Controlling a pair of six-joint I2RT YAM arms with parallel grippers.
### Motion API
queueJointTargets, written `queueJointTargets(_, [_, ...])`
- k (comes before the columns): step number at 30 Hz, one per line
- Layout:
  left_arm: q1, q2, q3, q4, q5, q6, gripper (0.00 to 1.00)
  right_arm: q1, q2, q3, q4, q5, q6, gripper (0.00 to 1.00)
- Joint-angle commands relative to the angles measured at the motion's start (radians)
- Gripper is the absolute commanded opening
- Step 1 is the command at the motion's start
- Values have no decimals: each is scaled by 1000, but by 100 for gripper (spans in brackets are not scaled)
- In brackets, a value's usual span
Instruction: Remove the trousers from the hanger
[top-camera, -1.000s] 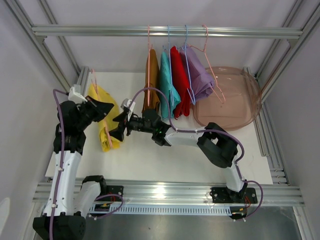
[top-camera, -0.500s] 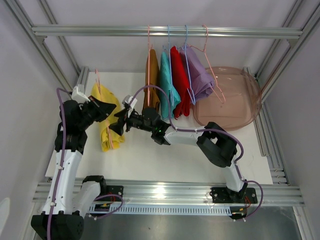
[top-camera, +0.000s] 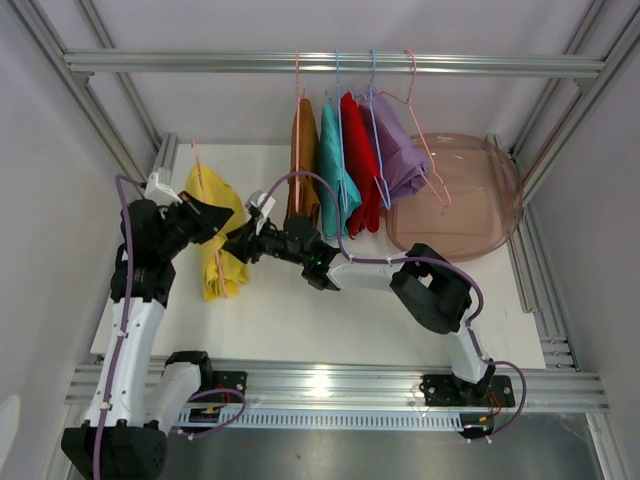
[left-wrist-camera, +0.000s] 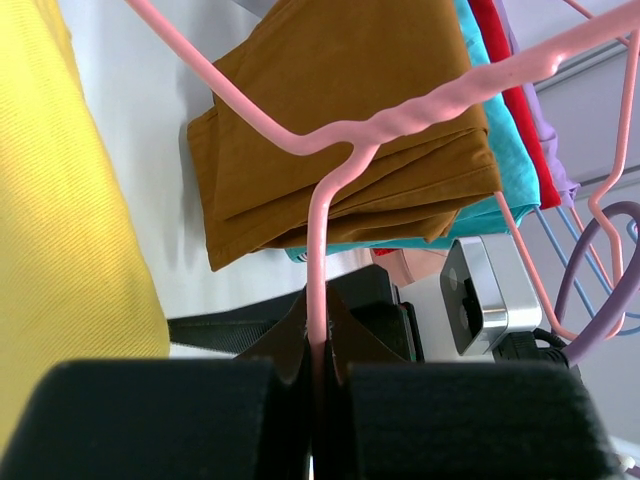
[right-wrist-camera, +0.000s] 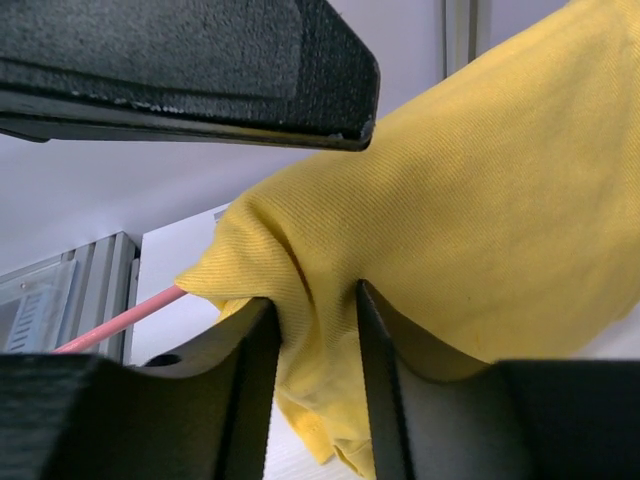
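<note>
Overhead, showed a white table (top-camera: 330, 310) boxed in by aluminium framing, with a rail (top-camera: 200, 62) running across the far side. Recorded four garments hanging from that rail, left to right and each touching its neighbour: brown trousers (top-camera: 303, 150), teal trousers (top-camera: 337, 165), red trousers (top-camera: 360, 165) and lavender trousers (top-camera: 400, 155). Found a pinkish see-through tub (top-camera: 470, 200) just right of them, at the far right corner of the table.

Noted yellow trousers (top-camera: 215, 240) apart from the other four, off the rail, over the left side of the table between the two grippers, draped over a pink hanger (left-wrist-camera: 400, 125). Could not judge contact between their lower end and the table.

Found the left gripper (left-wrist-camera: 316, 365) clamped on one shoulder arm of the pink hanger, jaws pressed together with only the wire between them. Found the right gripper (right-wrist-camera: 315, 310) extended in from the right and pinched on a fold of the yellow trousers, with cloth filling the narrow gap between the jaws and bulging out above them.

From the right wrist, saw a short length of pink hanger wire emerging from under the yellow cloth at the left. From the left wrist, saw the brown trousers as a folded stack beyond the pink wire, with teal, red and lavender edges showing behind.
</note>
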Motion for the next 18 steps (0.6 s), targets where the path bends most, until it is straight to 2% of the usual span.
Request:
queueJointTargets(1, [-13, -15, 57, 100, 65, 33, 0, -16, 31, 38, 54, 44, -6, 33])
queueJointTargets(5, [-13, -13, 56, 104, 71, 33, 0, -16, 28, 38, 50, 36, -3, 10])
queueJointTargets(6, [-13, -15, 54, 104, 70, 33, 0, -16, 23, 38, 48, 35, -3, 1])
queueJointTargets(12, [-12, -13, 54, 106, 71, 37, 0, 8, -47, 1, -15, 70, -38, 0])
queueJointTargets(18, [-10, -37, 47, 114, 65, 68, 1, 74, -175, -33, -163, 205, -139, 0])
